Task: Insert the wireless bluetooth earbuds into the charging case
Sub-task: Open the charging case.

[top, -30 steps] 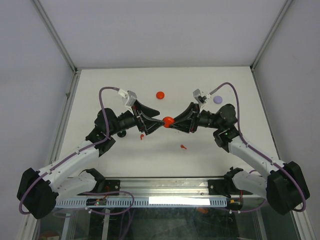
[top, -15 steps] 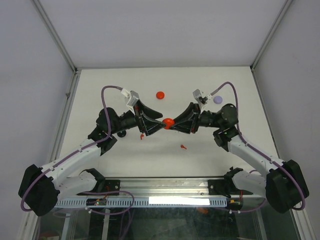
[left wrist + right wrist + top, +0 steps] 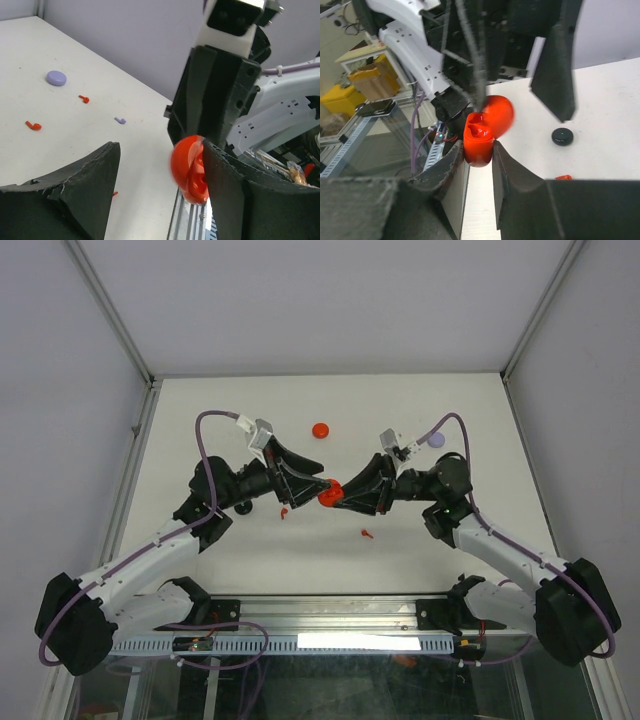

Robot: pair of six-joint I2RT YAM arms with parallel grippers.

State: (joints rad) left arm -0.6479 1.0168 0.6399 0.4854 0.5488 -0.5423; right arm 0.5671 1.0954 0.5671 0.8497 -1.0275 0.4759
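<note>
1. The right gripper [image 3: 478, 150] is clenching the base of the open red plastic charging case [image 3: 479, 142]; what its hollow holds is not showing.
2. The left gripper [image 3: 161, 150] is standing released, one finger just beside the lid.
3. Only the left wrist view is showing a pale lavender earbud [image 3: 120, 120]; in the top view, red earbuds [image 3: 368, 534] are lying at five and eight o'clock from the case.
4. The case is standing upright in the right wrist view, its lid tipping toward one o'clock.

1 high rear view looking down, 2 close wrist views face-to-face, all sharing red case [image 3: 479, 144]
</note>
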